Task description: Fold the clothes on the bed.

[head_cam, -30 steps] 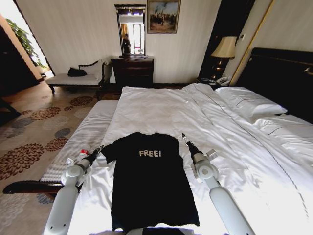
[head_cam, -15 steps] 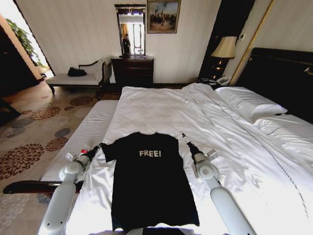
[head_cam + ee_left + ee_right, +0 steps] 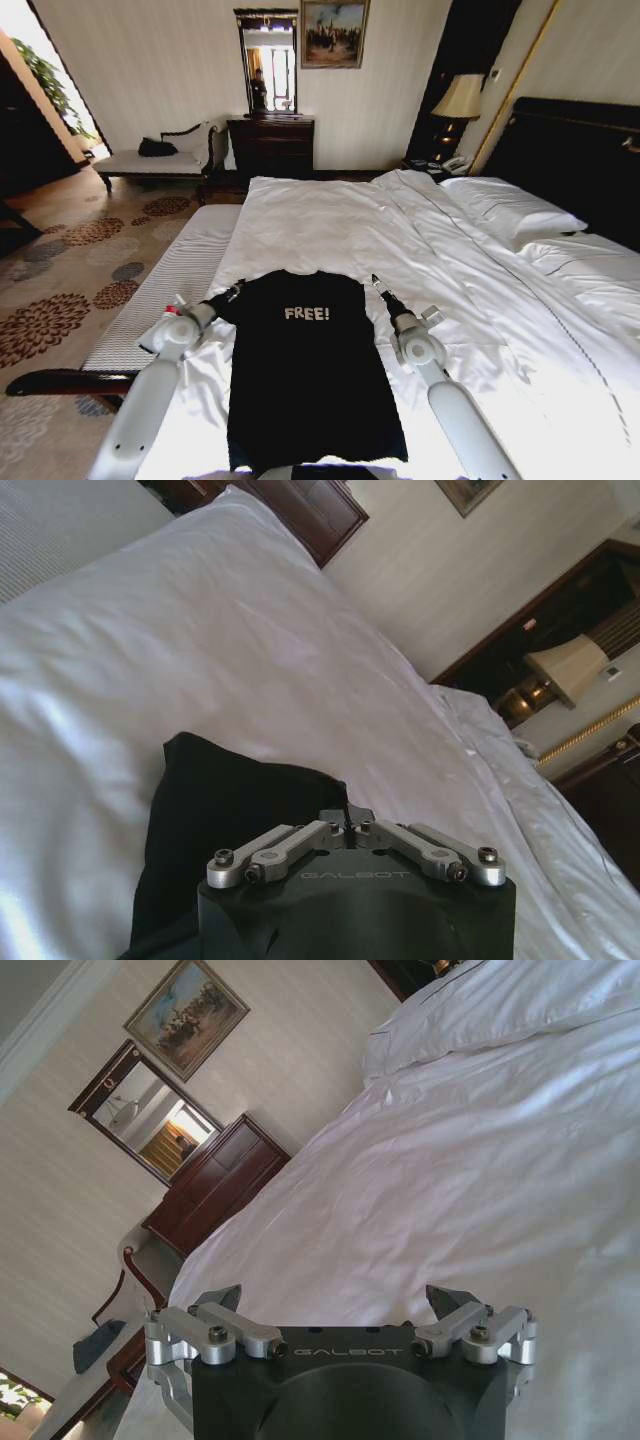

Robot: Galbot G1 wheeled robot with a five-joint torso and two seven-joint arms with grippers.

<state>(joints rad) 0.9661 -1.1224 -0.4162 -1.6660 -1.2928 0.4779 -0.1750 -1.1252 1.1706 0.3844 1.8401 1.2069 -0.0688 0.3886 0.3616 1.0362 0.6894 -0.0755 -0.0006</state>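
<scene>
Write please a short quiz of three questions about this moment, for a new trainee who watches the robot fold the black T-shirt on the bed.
1. True or false: the right gripper has its fingers spread, with white duvet between them.
2. Which part of the T-shirt is the left gripper at? A) bottom hem B) the sleeve on the robot's left C) the collar
3. Fill in: the white word on the shirt's chest is ____.

Key
1. True; it sits beside the sleeve on the robot's right.
2. B; in the left wrist view its fingers meet over black cloth.
3. FREE!
</scene>
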